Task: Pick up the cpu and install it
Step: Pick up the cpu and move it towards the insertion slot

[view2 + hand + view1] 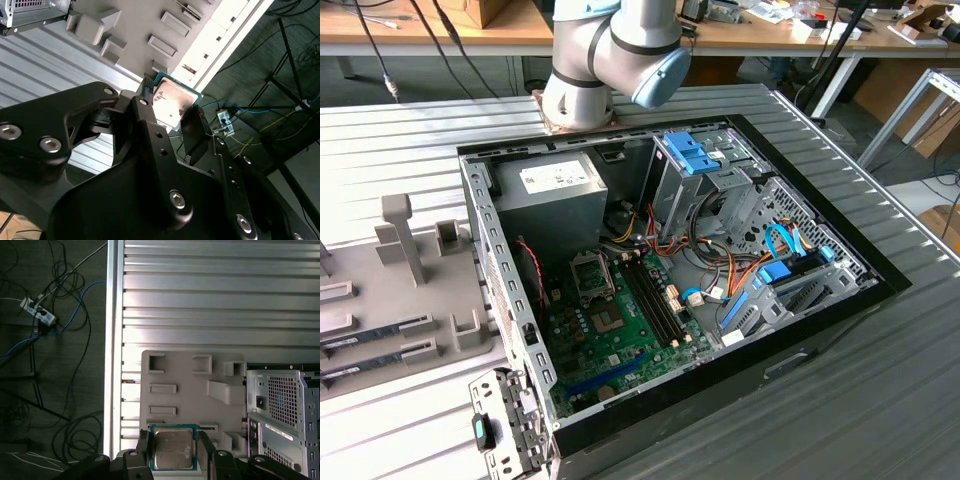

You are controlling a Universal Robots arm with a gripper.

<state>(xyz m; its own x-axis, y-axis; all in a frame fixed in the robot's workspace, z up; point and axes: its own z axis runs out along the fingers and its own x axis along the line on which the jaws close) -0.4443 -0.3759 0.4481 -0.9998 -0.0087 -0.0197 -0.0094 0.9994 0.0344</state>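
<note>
The hand (173, 454) is pinching the cpu (173, 446) by two opposite edges, with one of its fingers (142, 449) pressing in on each side and the chip's metal top facing the camera. In the second wrist view the cpu (174, 100) is sitting between the same dark fingers (192, 127) of the hand (170, 109). It is hanging clear in front of the grey tray (145, 20), so it seems to be lifted off the tray rather than resting on it. Just beyond the hand, the tray (190, 390) is lying on the ribbed metal surface (215, 300), and the open computer case (282, 400) is standing off to one side of the hand, apart from it. In the exterior view the arm (610, 50) is reaching away from the case (820, 335), and the green board (610, 345) inside is waiting with no chip being lowered onto it. The picking up looks done, judging by the grip. The carrying over to the board and the installing are not yet done.
</note>
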